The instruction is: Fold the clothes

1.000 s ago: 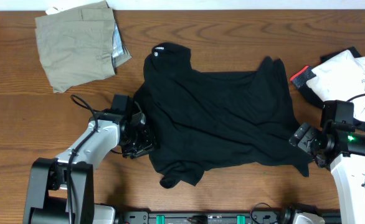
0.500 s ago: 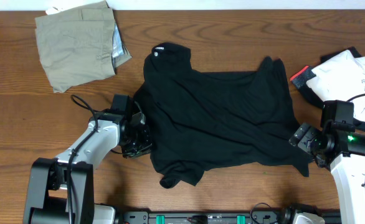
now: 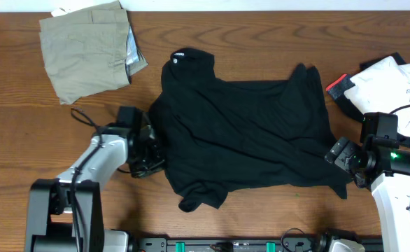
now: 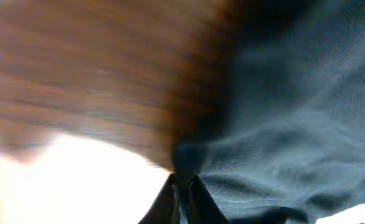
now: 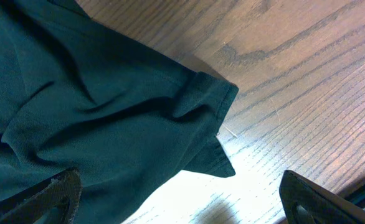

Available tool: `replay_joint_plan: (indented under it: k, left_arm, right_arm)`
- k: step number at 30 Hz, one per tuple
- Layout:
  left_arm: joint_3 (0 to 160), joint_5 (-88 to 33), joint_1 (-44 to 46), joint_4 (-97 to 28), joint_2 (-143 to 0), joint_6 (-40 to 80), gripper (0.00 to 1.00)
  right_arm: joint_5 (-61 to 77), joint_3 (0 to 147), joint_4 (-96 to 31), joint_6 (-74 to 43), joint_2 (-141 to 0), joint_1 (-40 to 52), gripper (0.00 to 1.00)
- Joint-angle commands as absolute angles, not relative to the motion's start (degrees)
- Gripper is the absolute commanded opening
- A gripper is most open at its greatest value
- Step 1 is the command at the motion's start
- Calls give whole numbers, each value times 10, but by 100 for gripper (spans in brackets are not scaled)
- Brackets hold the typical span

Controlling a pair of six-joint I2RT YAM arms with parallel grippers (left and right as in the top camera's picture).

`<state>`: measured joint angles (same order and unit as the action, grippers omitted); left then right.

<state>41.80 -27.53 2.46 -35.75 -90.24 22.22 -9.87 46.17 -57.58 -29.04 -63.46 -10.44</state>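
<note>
1. The black shirt [image 3: 240,133] lies spread and rumpled in the middle of the counter [image 3: 23,140]. Its collar is toward the far side and a bunched flap lies at its near left corner.
2. The left pincer [image 3: 151,155] sits at the shirt's left edge, low on the counter.
3. In the left wrist view the left pincer [image 4: 182,186] has its fingers pressed together. A pucker of shirt [image 4: 294,124] cloth is drawn into their tips, so it is clamped on the shirt's edge.
4. That view is blurred. Wood of the counter [image 4: 76,62] fills its left part and cloth fills its right.
5. The right pincer [image 3: 341,157] is at the shirt's near right corner, just beside the hem.
6. In the right wrist view the right pincer [image 5: 182,199] stands wide apart and grips nothing.
7. One of its fingers [image 5: 52,193] hovers above the shirt [image 5: 76,93]. The other is over bare counter [image 5: 294,74], well clear of the cloth.
8. A pointed corner of the shirt's hem lies flat on the wood between the two fingers.
9. A folded khaki piece [image 3: 86,49] rests at the far left of the counter, well apart from the shirt.
10. A white top [image 3: 390,87] with print lies at the far right, on a black garment [image 3: 341,87] with red and white trim.
11. That pile is near the shirt's right sleeve and does not touch it.
</note>
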Motion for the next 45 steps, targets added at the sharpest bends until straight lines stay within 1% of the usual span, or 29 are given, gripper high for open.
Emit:
replay_joint_plan:
  k: [1, 8, 14, 20, 29, 34, 38, 40, 41, 42, 43, 44, 45]
  left_arm:
    - [415, -259, -28, -371, -907, 217, 6]
    - [415, -221, -138, -407, -907, 194, 6]
    - [416, -213, -192, -423, -907, 182, 6]
    - [424, -198, -216, -449, -907, 176, 6]
    - [461, -197, -220, -516, -900, 165, 6]
    - [493, -178, -220, -552, -867, 165, 6]
    - [511, -178, -219, -588, -823, 162, 8]
    - [515, -179, -219, -598, -794, 152, 13]
    - [516, -178, -219, -598, -781, 147, 17]
    - [516, -176, -220, -598, -767, 146, 25]
    - [516, -172, -219, -598, -753, 146, 45]
    - [516, -173, -220, -598, -740, 146, 62]
    - [516, -173, -219, -600, -730, 146, 74]
  right_arm:
    - [-100, 471, -572, -281, -629, -113, 99]
    - [-100, 471, -563, -282, -629, -113, 99]
    - [-100, 471, -559, -282, -629, -113, 99]
    - [-100, 471, -559, -282, -629, -113, 99]
    - [-100, 471, -552, -282, -629, -113, 99]
    - [-100, 471, -548, -282, -629, -113, 99]
    - [-100, 471, -548, -282, -629, -113, 99]
    - [-100, 471, -545, -282, -629, -113, 99]
    - [-100, 471, -543, -282, -629, -113, 99]
    - [-100, 471, -541, -282, -629, -113, 99]
    - [-100, 471, -540, -282, -629, -113, 99]
    - [-100, 471, -540, -282, -629, -113, 99]
    - [-97, 471, -540, -282, -629, -113, 99]
